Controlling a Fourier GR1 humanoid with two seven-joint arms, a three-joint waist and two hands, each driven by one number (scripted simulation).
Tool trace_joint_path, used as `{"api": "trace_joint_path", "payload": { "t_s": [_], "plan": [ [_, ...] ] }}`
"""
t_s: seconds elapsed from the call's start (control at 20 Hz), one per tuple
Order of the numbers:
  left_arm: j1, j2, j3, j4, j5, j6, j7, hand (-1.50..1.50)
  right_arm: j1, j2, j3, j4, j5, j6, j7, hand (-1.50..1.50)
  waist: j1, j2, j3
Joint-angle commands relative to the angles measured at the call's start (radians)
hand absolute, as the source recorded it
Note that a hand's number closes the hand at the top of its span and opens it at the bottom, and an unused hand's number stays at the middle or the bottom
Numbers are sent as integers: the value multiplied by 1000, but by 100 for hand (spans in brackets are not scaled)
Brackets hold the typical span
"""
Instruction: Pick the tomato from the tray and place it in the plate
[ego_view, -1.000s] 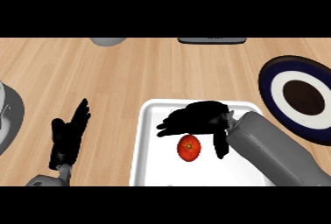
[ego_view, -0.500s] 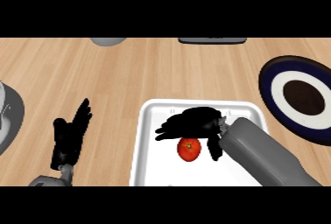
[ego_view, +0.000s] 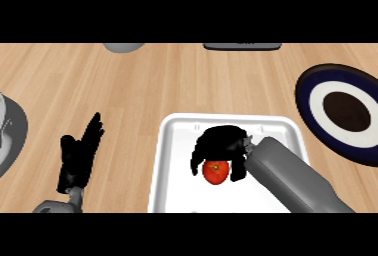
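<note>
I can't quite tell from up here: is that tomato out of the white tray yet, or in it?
In it. The tomato lies on the white tray, the right hand curled over it; the plate holds no tomato.

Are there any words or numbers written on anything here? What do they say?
None: no words, numbers or signs can be read anywhere.
The tomato, the white tray and the plate with its dark and white rings carry no writing.
The objects at the counter's far edge show no labels either.
</note>
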Motion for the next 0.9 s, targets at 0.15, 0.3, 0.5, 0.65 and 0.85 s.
{"api": "trace_joint_path", "payload": {
  "t_s": [0.15,0.3,0.5,0.65,0.85],
  "plan": [
    [54,-4,18,-70,-27,-18,26,0,43,1,-40,-105,47,31,-64,150,-4,-1,1],
    [65,5,61,-49,-1,-71,-28,0,46,36,-66,-25,99,-63,-96,150,0,1,1],
    [5,-32,36,-20,-38,-7,22,0,40,48,-215,8,56,-184,56,150,-11,-1,1],
    [24,-9,60,-26,-27,-8,20,0,88,-22,-374,52,81,-302,292,150,-54,-9,2],
    [39,-17,59,-48,-26,3,27,0,134,-82,-547,39,106,-508,499,150,-74,-15,3]
  ]
}}
